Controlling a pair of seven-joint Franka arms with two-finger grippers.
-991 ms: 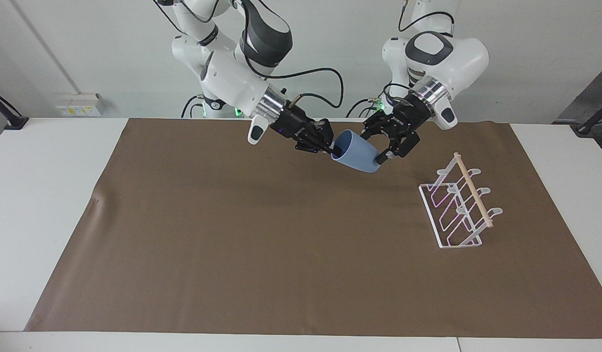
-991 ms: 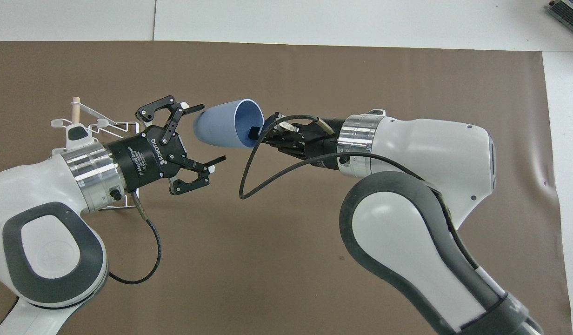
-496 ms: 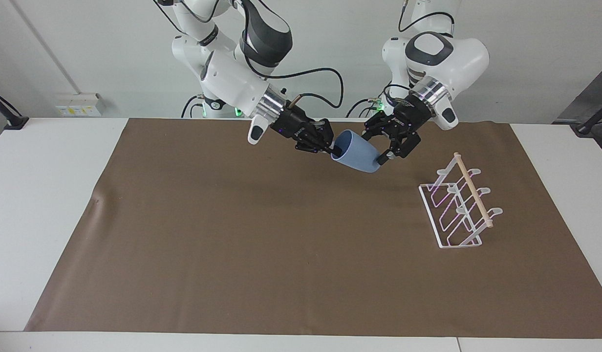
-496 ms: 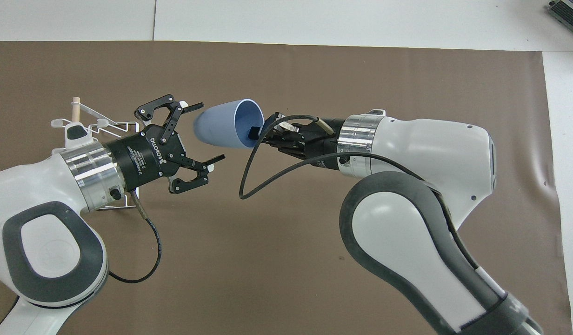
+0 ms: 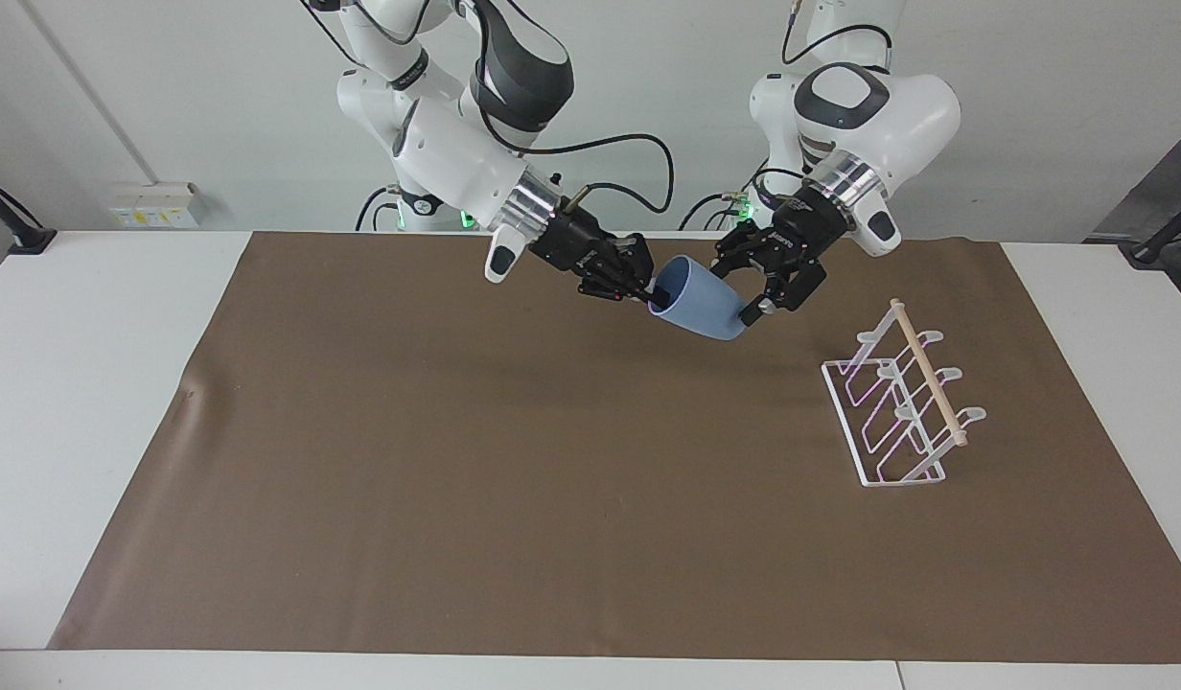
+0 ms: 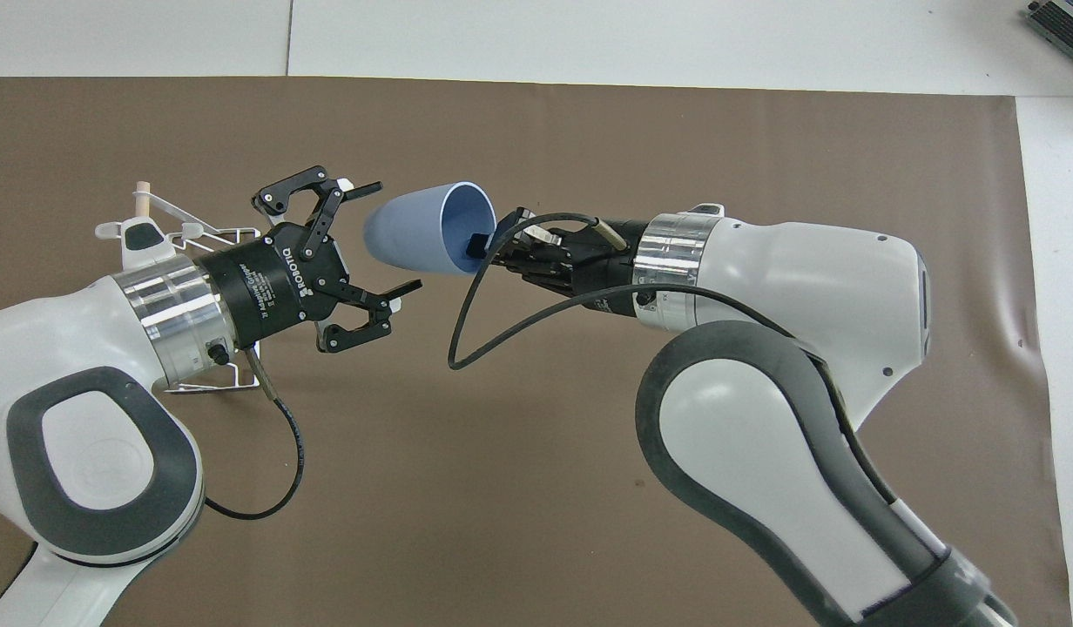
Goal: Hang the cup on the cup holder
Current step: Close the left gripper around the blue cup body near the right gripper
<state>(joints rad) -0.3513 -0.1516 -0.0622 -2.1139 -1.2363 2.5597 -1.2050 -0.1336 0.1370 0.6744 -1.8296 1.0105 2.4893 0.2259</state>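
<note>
brown mat (image 5: 456,479) covers table | cup holder (image 5: 897,407) upright on mat, left arm's end | right gripper (image 5: 645,290) pinches rim of light-blue cup (image 5: 701,302), cup tilted in air over mat | left gripper (image 5: 744,287) jaws wide, straddling cup base, fingertips just beside it

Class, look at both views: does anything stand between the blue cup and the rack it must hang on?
Only the open left gripper, around the base of the cup, lies toward the cup holder. The right gripper holds the rim. The brown mat between them is bare.
</note>
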